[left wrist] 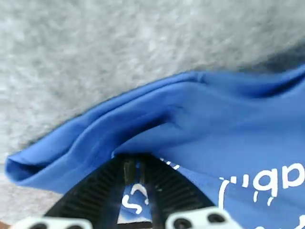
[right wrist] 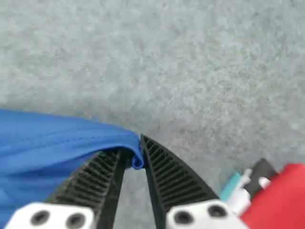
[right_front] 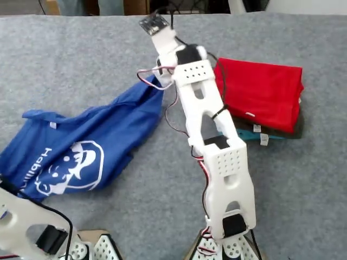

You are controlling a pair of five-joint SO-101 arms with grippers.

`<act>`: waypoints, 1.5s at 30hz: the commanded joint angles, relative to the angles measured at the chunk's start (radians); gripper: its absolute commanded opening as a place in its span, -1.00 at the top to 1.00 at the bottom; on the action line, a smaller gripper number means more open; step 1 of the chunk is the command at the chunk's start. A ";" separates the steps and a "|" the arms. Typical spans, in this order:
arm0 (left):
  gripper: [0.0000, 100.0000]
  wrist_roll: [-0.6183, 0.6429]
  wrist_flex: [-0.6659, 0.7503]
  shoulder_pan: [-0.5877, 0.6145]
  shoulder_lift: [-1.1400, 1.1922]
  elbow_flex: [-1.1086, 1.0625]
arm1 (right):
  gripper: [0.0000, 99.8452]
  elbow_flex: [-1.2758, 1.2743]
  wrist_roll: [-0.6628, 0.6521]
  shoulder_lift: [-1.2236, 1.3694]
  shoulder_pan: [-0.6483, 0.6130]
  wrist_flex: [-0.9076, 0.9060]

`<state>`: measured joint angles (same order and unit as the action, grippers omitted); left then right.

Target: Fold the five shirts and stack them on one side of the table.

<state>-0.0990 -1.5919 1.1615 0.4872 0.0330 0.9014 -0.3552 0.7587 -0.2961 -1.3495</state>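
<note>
A blue shirt (right_front: 87, 146) with a white print lies spread and rumpled on the left of the grey table. My right gripper (right wrist: 135, 160) is shut on one corner of the blue shirt (right wrist: 62, 143), near the table's middle back, where the high view shows that arm (right_front: 209, 124) stretched out. My left gripper (left wrist: 135, 167) is shut on a fold of the blue shirt (left wrist: 200, 119) by its printed side, at the table's front left. A folded red shirt (right_front: 263, 92) tops a stack of folded shirts (right_front: 260, 132) at the right.
Grey felt table (right_front: 81, 54) stretches bare at the back left and front right. The right arm's cables (right_front: 162, 76) hang near the lifted shirt corner. The left arm's base (right_front: 32, 227) sits at the front left corner.
</note>
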 commanded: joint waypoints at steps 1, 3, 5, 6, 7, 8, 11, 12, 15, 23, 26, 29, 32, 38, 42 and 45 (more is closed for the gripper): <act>0.93 -0.091 -0.034 0.064 -0.049 0.016 | 0.97 0.259 -0.031 -0.031 -0.002 -0.183; 0.94 -0.132 -0.057 0.111 -0.049 0.044 | 0.97 0.348 -0.060 -0.022 -0.002 -0.261; 0.94 -0.170 -0.077 0.156 -0.049 0.082 | 0.97 0.392 -0.094 0.001 -0.002 -0.299; 0.94 -0.186 -0.091 0.171 -0.049 0.108 | 0.97 0.395 -0.107 0.018 0.000 -0.301; 0.94 -0.190 -0.104 0.179 -0.049 0.134 | 0.97 0.394 -0.123 0.038 0.000 -0.293; 0.94 -0.192 -0.117 0.182 -0.049 0.166 | 0.97 0.392 -0.140 0.064 -0.002 -0.284; 0.94 -0.160 -0.152 0.140 -0.049 0.274 | 0.97 0.398 -0.166 0.154 -0.020 -0.242; 0.93 -0.130 -0.163 0.116 -0.049 0.309 | 0.97 0.398 -0.164 0.185 -0.026 -0.222; 0.93 -0.037 -0.166 -0.002 -0.049 0.404 | 0.97 0.397 -0.157 0.282 -0.052 -0.146; 0.84 0.377 -0.157 -0.463 -0.031 0.690 | 0.97 0.479 -0.040 0.493 -0.058 -0.002; 0.75 0.534 -0.114 -0.555 0.011 0.779 | 0.97 0.495 -0.040 0.541 -0.055 0.002; 0.72 0.624 -0.071 -0.584 0.084 0.845 | 0.97 0.542 -0.038 0.562 -0.055 -0.028; 0.72 0.667 -0.048 -0.590 0.172 0.912 | 0.97 0.570 -0.037 0.578 -0.051 -0.035; 0.72 0.732 -0.044 -0.595 0.338 1.090 | 0.97 0.572 -0.037 0.587 -0.051 -0.031; 0.72 0.802 -0.044 -0.595 0.433 1.205 | 0.97 0.572 -0.037 0.588 -0.051 -0.029; 0.72 0.822 -0.044 -0.611 0.496 1.274 | 0.97 0.572 -0.038 0.588 -0.051 -0.031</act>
<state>0.6974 -1.6502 0.5738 0.9689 1.2098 1.4385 -0.3997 1.3510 -0.3452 -1.3786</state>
